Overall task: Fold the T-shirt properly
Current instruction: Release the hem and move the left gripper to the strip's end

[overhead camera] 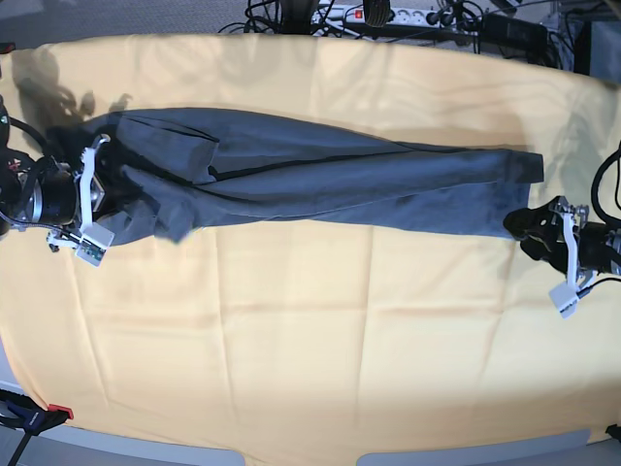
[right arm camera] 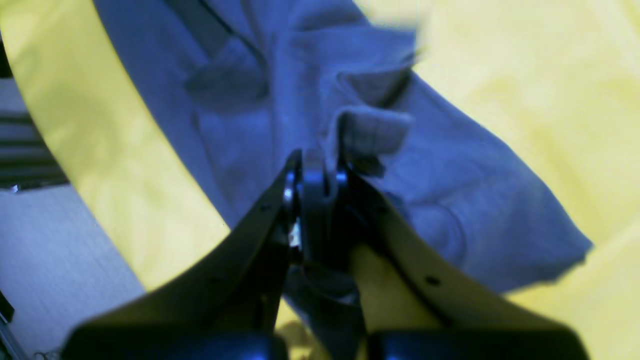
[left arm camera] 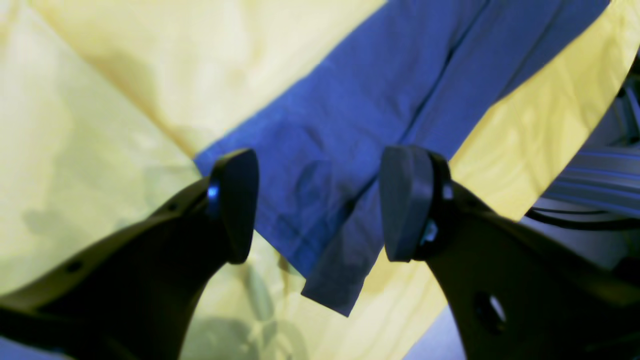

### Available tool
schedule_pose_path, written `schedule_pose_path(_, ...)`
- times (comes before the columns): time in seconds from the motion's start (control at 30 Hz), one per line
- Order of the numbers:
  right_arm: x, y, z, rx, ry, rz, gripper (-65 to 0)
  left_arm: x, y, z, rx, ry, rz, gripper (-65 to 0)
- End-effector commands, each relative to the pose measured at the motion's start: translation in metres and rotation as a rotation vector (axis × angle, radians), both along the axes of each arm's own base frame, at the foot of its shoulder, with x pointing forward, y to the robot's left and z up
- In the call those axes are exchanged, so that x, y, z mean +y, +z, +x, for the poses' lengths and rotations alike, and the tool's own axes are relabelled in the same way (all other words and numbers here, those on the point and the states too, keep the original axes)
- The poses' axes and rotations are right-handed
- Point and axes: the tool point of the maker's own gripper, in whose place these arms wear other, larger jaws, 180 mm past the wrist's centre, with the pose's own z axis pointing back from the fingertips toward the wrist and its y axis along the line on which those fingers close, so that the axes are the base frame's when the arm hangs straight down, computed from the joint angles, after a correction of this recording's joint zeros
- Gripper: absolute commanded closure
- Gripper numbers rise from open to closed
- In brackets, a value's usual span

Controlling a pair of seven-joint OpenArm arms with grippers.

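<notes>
The T-shirt (overhead camera: pixel 320 180) is a dark slate-grey strip stretched left to right across the yellow cloth (overhead camera: pixel 310 320). In the base view my right gripper (overhead camera: pixel 109 194) is at its bunched left end. The right wrist view shows that gripper (right arm camera: pixel 315 160) shut on a raised fold of the T-shirt (right arm camera: pixel 450 185). My left gripper (overhead camera: pixel 529 225) hovers at the shirt's right end. Its jaws (left arm camera: pixel 320 200) stand partly open above the narrow end of the T-shirt (left arm camera: pixel 360 100), holding nothing.
The yellow cloth covers most of the table. Cables and a power strip (overhead camera: pixel 388 15) lie beyond the far edge. A red-tipped clamp (overhead camera: pixel 44 416) sits at the front left corner. Bare table edge (right arm camera: pixel 45 250) shows beside the cloth in the right wrist view.
</notes>
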Motion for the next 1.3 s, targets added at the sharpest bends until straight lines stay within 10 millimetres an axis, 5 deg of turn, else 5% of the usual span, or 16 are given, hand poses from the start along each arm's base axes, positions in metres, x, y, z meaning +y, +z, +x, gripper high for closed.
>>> schedule_pose_path(0.0,-0.006,0.013,0.002,-0.027,0.018,-0.022,0.0,0.006,0.018,0.008,-0.05,0.013,-0.006,-39.5)
schedule_pose_path(0.4,-0.043,-0.024,-0.034,0.095,0.019,-0.221,-0.5,0.013,0.015,0.01,-0.062,0.018,0.036,-39.5)
schedule_pose_path(0.53,-0.05,-0.027,-0.032,0.085,0.007,-0.248,-27.8,0.02,0.021,0.018,-0.107,0.037,0.061,-39.5)
schedule_pose_path(0.6,-0.048,-0.022,-0.026,0.065,0.0,-0.236,-33.5,0.027,0.033,0.028,-0.16,0.064,0.069,-39.5)
schedule_pose_path(0.83,-0.056,0.027,0.019,-0.123,-0.187,-0.109,-33.2,0.091,0.108,0.065,-0.37,0.379,0.08,-39.5)
schedule_pose_path(0.93,-0.048,0.054,0.029,-0.193,-0.265,0.075,-32.7,0.118,0.132,0.066,-0.424,0.491,0.037,-39.5)
schedule_pose_path(1.0,-0.04,0.062,0.029,-0.222,-0.281,0.173,-26.6,0.131,0.138,0.062,-0.438,0.539,0.016,-39.5)
schedule_pose_path(1.1,-0.03,0.052,0.023,-0.214,-0.304,0.252,-2.2,0.151,0.138,0.054,-0.441,0.613,-0.015,-39.5)
schedule_pose_path(1.27,-0.007,0.011,-0.005,-0.098,-0.348,0.326,0.0,0.176,0.118,0.029,-0.389,0.723,-0.076,-39.5)
